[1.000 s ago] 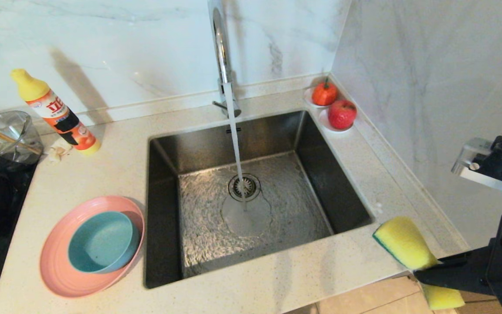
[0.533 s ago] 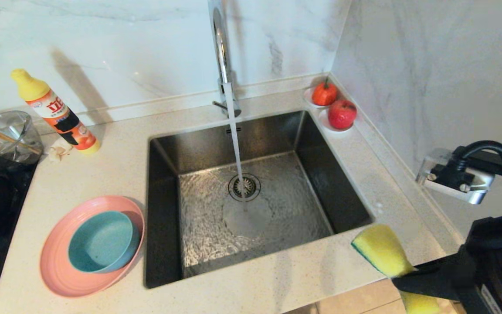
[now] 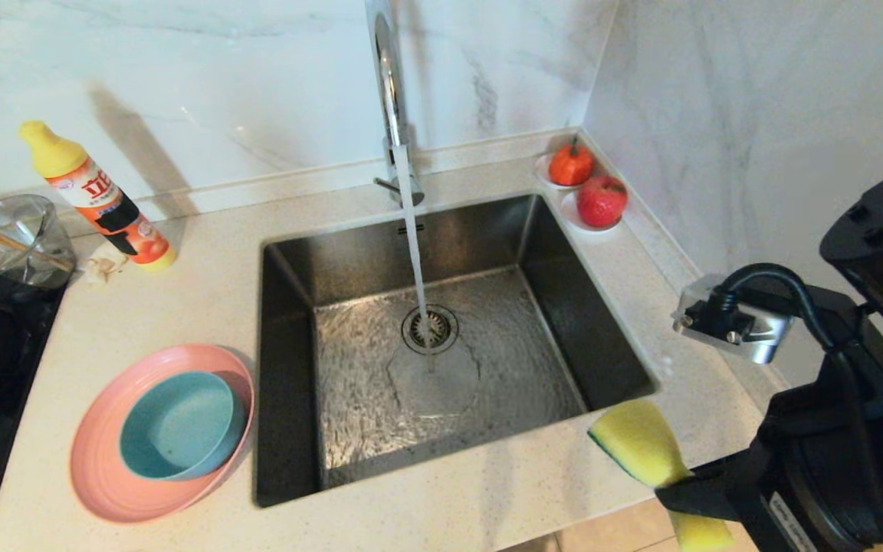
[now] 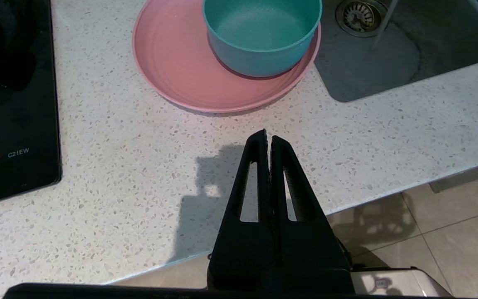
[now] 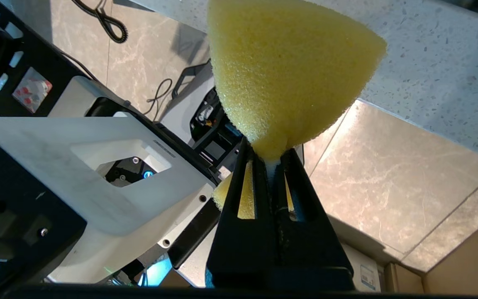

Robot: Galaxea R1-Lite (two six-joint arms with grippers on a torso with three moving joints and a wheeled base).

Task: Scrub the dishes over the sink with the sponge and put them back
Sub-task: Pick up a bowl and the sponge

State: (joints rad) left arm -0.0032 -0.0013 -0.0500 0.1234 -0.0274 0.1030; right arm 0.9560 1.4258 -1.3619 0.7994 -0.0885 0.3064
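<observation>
The plate (image 3: 104,475) is matte pink; the bowl (image 3: 181,425) on it is teal-blue. The sponge (image 3: 637,448) is bright yellow with a green edge, and the fingers (image 5: 259,166) around it are black. The sink (image 3: 564,307) is brushed steel grey. The tabletop (image 3: 204,299) is cream, finely speckled. The bottle (image 3: 96,199) is yellow, with an orange, white and black label. The wall (image 3: 219,77) is white marble with grey veins.
</observation>
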